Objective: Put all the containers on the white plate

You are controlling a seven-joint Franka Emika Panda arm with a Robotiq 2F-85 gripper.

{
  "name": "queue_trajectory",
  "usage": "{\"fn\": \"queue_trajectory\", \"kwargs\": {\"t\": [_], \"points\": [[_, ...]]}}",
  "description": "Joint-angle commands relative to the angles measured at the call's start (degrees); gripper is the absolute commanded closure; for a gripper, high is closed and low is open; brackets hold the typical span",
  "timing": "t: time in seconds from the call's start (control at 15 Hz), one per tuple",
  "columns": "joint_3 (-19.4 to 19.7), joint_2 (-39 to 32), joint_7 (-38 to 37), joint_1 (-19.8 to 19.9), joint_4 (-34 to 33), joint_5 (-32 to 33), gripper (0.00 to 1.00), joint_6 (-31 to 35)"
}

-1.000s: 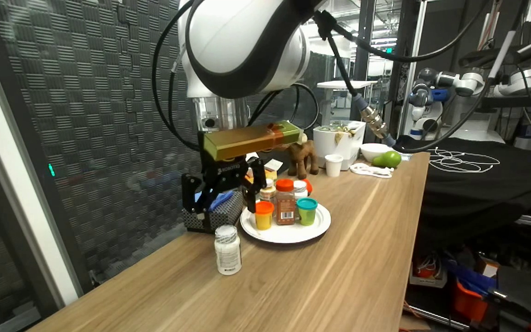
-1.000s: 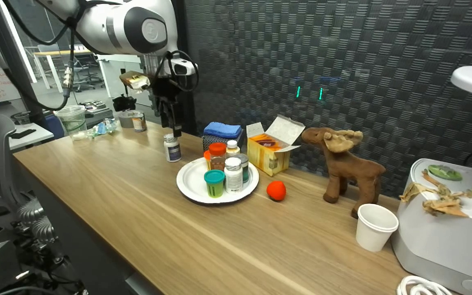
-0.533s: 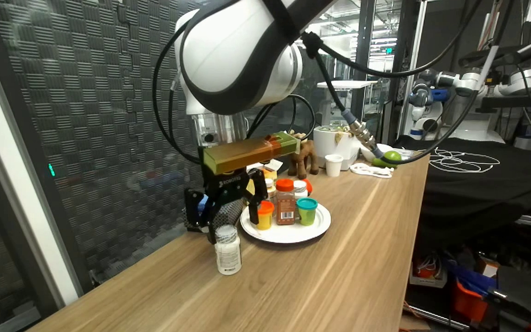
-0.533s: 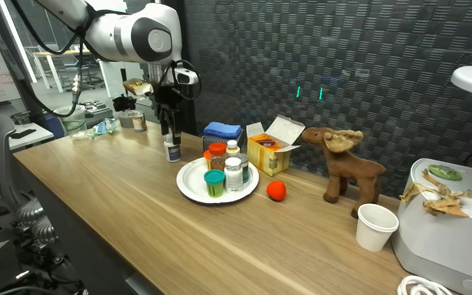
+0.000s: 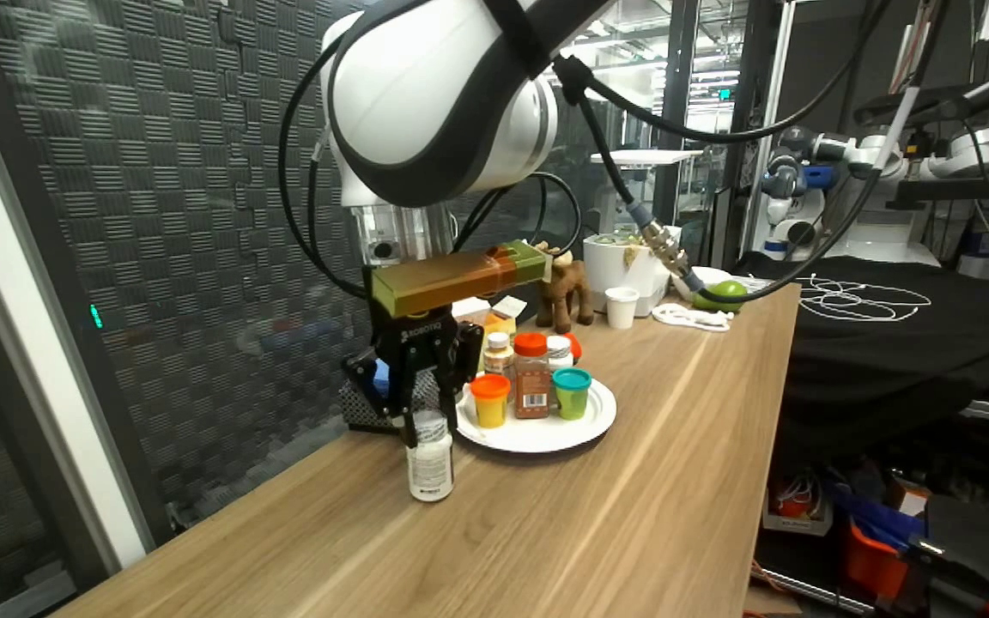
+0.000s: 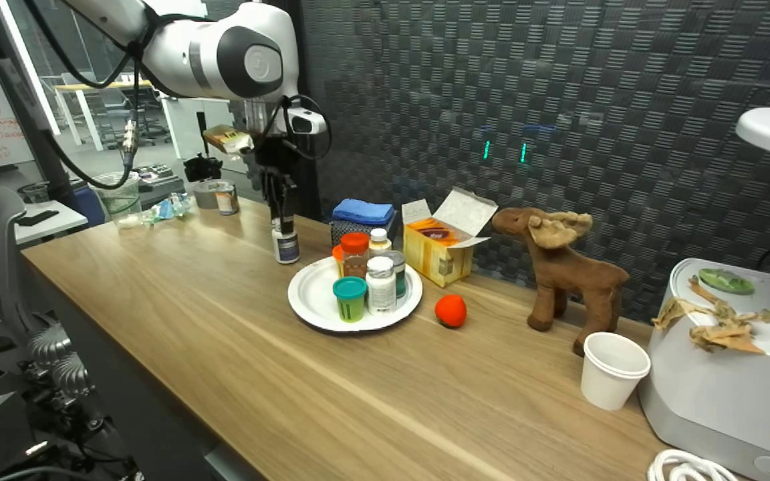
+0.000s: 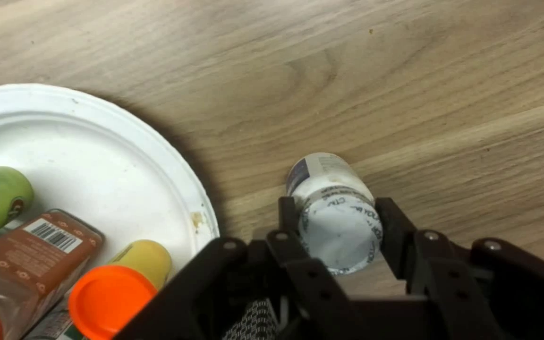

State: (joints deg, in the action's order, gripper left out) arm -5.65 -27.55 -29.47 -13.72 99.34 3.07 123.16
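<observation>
White bottle [image 5: 431, 468] is upright beneath the end effector [image 7: 338, 212], top gripped between the jaws.

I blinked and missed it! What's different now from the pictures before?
The gripper came down and closed on the top of the bottle beside the plate. The bottle shifted a tiny bit toward the plate; I can't tell if it's off the table. The plate, the containers on it and the moose stayed put.

The table [image 6: 371, 381] looks smooth, wooden — the plate [image 7: 106, 170] matt, papery.
</observation>
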Motion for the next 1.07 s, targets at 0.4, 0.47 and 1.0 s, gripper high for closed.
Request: {"fn": "queue_trajectory", "kwargs": {"t": [0.4,0.47,1.0], "points": [[2.08,13.59,0.02,1.34,8.12,-0.48,0.8,2.68],[2.5,14.78,0.13,1.98,9.14,-0.63,0.8,2.76],[4.79,15.99,4.78,8.73,15.48,-6.39,0.8,8.64]]}}
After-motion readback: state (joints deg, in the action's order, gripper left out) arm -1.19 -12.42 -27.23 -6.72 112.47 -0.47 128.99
